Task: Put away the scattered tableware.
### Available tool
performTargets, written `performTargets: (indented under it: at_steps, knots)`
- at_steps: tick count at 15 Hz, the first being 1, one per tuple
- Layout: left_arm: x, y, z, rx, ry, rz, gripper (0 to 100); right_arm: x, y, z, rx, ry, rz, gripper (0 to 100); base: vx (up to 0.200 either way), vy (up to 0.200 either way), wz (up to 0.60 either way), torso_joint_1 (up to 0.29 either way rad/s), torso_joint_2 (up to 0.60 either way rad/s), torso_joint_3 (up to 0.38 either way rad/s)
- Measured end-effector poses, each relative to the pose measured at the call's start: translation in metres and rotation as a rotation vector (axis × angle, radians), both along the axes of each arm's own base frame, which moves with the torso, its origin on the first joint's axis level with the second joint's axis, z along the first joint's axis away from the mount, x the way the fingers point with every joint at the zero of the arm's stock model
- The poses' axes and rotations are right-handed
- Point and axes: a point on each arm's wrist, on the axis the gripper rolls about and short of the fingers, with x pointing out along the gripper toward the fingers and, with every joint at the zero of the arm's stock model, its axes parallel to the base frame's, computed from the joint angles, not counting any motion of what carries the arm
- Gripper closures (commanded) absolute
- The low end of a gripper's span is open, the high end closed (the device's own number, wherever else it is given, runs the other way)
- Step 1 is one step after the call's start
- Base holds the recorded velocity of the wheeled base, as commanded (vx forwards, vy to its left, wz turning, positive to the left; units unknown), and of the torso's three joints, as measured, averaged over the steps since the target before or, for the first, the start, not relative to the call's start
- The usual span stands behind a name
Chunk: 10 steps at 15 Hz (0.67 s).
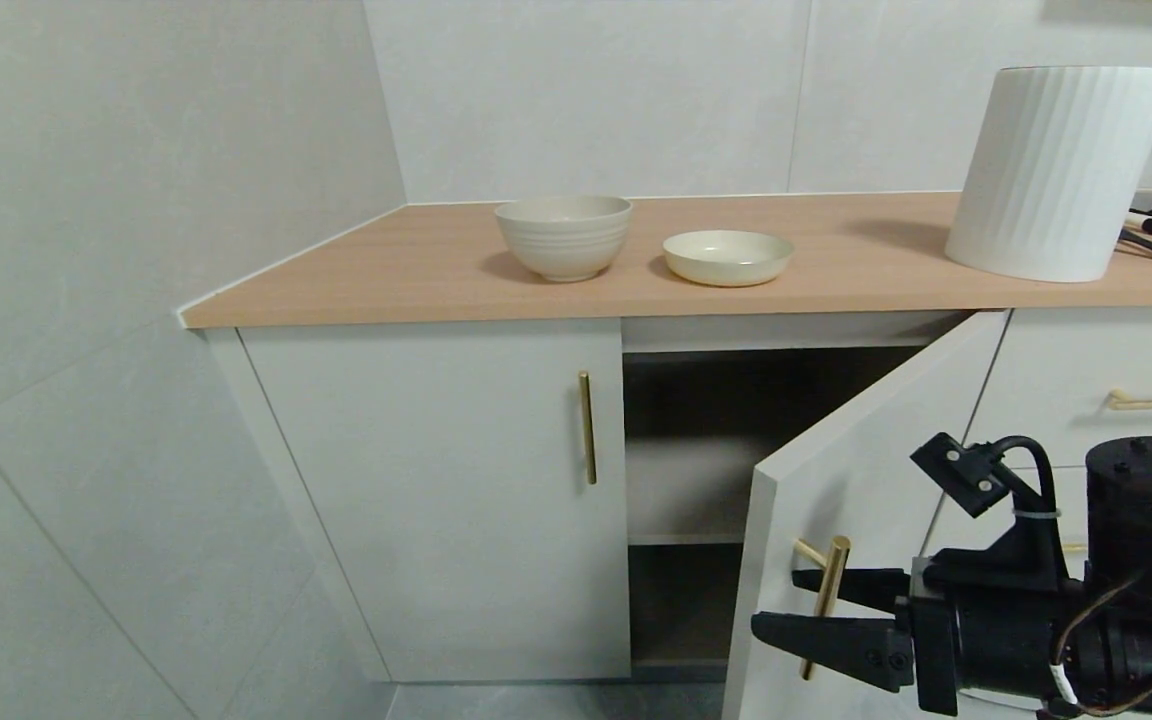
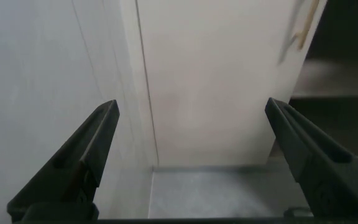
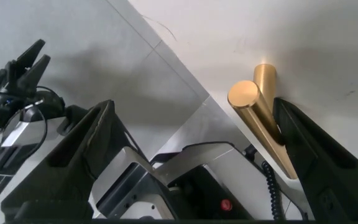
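The left end effector (image 2: 191, 106) has its fingers apart and faces the shut door (image 2: 216, 93). The bowl (image 1: 563, 235) and dish (image 1: 727, 256) sit side by side on the tabletop (image 1: 386, 270), above the cupboard (image 1: 686, 480). The right end effector (image 1: 776, 600) has its fingers apart around the handle (image 1: 826, 600) of the open door (image 1: 866, 450). If it backs off crooked, it may catch the handle and swing the door. The head view tells where the dishes are. The right wrist view tells that the handle leans on one finger (image 3: 316, 168).

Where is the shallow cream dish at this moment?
In the head view, the shallow cream dish sits on the wooden counter, just right of the deeper bowl, above the open cabinet compartment.
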Motion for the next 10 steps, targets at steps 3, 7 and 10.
performTargets:
  at_steps: [3,7,10]
  knots:
    - [-0.013,-0.004,0.036,-0.008,-0.053,-0.174,0,-0.002,-0.001,0.001,0.002,0.000,0.001,0,0.000,0.000,0.00,0.000,0.00,0.000]
    - [-0.001,-0.010,0.087,-0.071,0.107,-0.505,0,-0.002,-0.001,0.001,0.003,0.000,0.003,0,0.000,0.000,0.00,0.000,0.00,0.000]
    - [0.042,-0.015,0.129,-0.147,0.236,-0.720,0,-0.002,-0.001,0.002,0.005,-0.001,0.004,0,0.000,0.000,0.00,0.000,0.00,0.000]
